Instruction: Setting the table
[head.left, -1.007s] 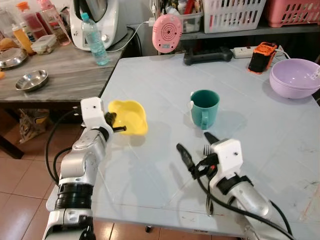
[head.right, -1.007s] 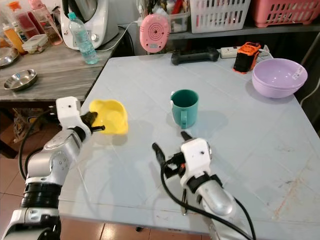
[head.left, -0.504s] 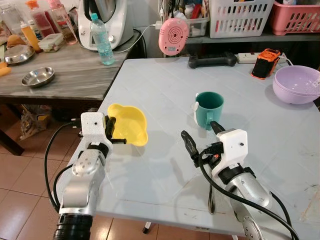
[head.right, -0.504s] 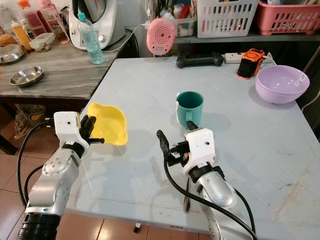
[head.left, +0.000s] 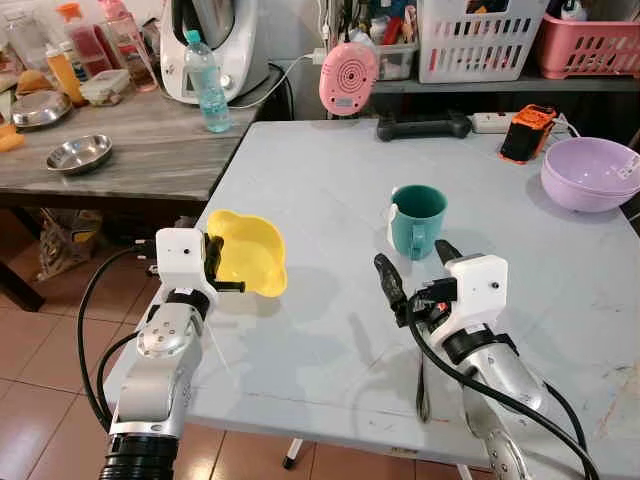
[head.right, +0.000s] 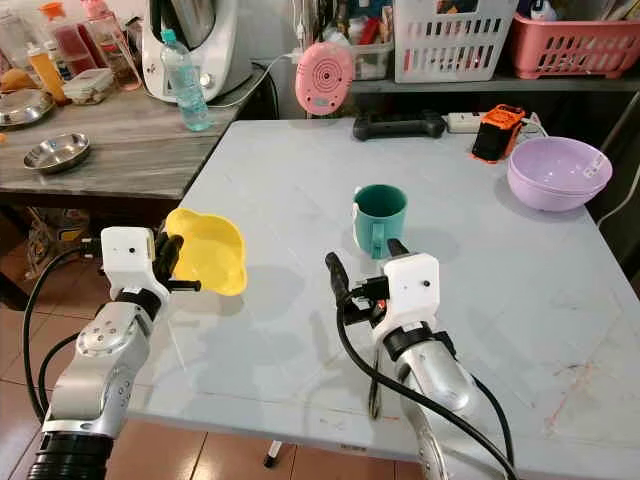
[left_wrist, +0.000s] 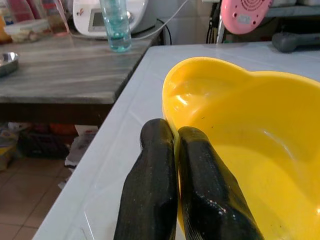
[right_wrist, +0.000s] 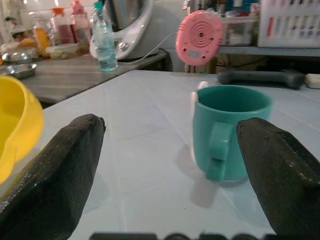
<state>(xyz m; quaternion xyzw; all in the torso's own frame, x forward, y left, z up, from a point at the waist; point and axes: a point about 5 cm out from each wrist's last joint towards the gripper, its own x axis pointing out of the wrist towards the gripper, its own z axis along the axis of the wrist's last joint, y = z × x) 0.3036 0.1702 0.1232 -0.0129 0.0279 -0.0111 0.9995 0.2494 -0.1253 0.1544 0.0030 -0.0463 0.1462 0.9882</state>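
Yellow plastic, the bowl (head.left: 250, 253) is pinched at its left rim by the left gripper (left_wrist: 170, 150), whose two black fingers (left_wrist: 155, 190) close together over the rim's edge. The bowl tilts and sits at the table's (head.left: 330, 180) left edge, to the left of the teal mug (head.left: 417, 219), well apart from it.

The teal mug stands upright near the table's middle, handle turned toward the robot. The right gripper (head.left: 415, 270) hovers just in front of the mug with its fingers (right_wrist: 60, 170) spread wide and nothing between them; in the right wrist view the mug stands between the two fingertips, farther along the table. A fork (head.left: 422, 375) lies on the table near its front edge, in front of the mug and partly under the right arm.

Between bowl and mug the grey tabletop is bare. Behind the mug, toward the far right corner, rests a lilac bowl (head.left: 590, 173); a wooden counter (head.left: 120, 140) adjoins the table's left edge.
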